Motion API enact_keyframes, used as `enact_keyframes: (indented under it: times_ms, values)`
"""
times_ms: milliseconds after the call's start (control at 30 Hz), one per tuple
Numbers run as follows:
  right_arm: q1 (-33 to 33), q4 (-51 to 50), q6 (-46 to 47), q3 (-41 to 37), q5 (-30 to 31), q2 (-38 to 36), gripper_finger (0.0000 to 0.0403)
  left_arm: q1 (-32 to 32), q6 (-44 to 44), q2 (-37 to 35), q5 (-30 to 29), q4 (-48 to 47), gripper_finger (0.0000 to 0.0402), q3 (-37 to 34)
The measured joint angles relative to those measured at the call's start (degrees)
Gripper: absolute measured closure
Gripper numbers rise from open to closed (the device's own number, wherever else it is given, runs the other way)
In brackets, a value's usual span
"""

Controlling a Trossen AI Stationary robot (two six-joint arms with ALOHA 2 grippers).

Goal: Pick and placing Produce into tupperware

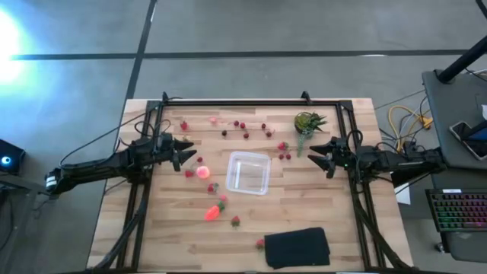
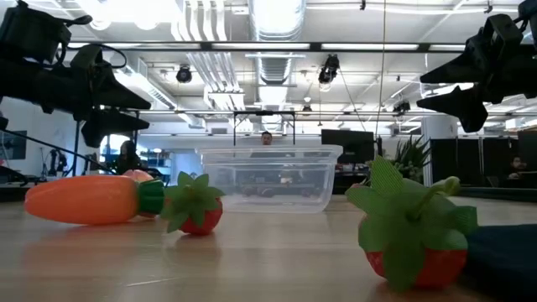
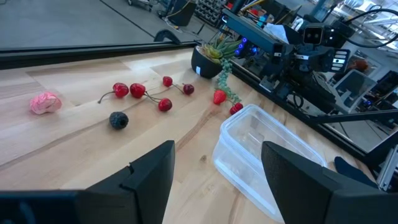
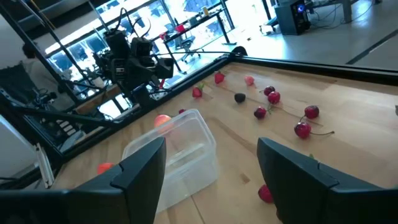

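The clear tupperware (image 1: 249,173) stands in the middle of the table, also in the low view (image 2: 270,178) and both wrist views (image 3: 264,158) (image 4: 177,155). Red berries and cherries (image 1: 245,129) lie scattered toward the far edge (image 3: 138,92) (image 4: 273,106). The pink-orange round fruit (image 1: 202,172) sits left of the container. The orange carrot piece (image 1: 213,211) (image 2: 84,199) lies nearer the front, beside strawberries (image 2: 197,210). My left gripper (image 1: 185,152) hovers open above the table, left of the container. My right gripper (image 1: 318,154) hovers open on its right.
A spiky green potted plant (image 1: 307,123) stands near the far right, close to my right gripper. A black folded cloth (image 1: 298,247) lies at the near edge. A pink crumpled piece (image 3: 45,103) lies far left. A black frame (image 1: 251,102) borders the table.
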Motion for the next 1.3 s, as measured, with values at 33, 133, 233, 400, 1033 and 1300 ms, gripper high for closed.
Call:
enact_keyframes:
  times_ms: [33, 133, 233, 400, 1033, 1300]
  values:
    - [0.0, 0.0, 0.0, 0.0, 0.0, 0.0, 0.0158, 0.0, 0.0, 0.0, 0.0, 0.0, 0.0175, 0.0]
    - [0.0, 0.0, 0.0, 0.0, 0.0, 0.0, 0.0158, 0.0, 0.0, 0.0, 0.0, 0.0, 0.0175, 0.0]
    - [0.0, 0.0, 0.5, 0.0, 0.0, 0.0, 0.0158, 0.0, 0.0, 0.0, 0.0, 0.0, 0.0175, 0.0]
    - [0.0, 2.4, 14.2, 1.6, -4.5, 0.7, 0.0158, 0.0, 0.0, 0.0, 0.0, 0.0, 0.0175, 0.0]
    - [-0.1, 9.6, 17.6, 15.0, 4.7, 10.0, 0.0158, 0.0, 0.0, 0.5, 0.0, 0.0, 0.0175, 0.0]
    - [0.3, -0.6, 14.1, 26.1, -17.3, 30.8, 0.0158, 0.0, 0.0, 0.6, 0.0, 0.0, 0.0175, 0.0]
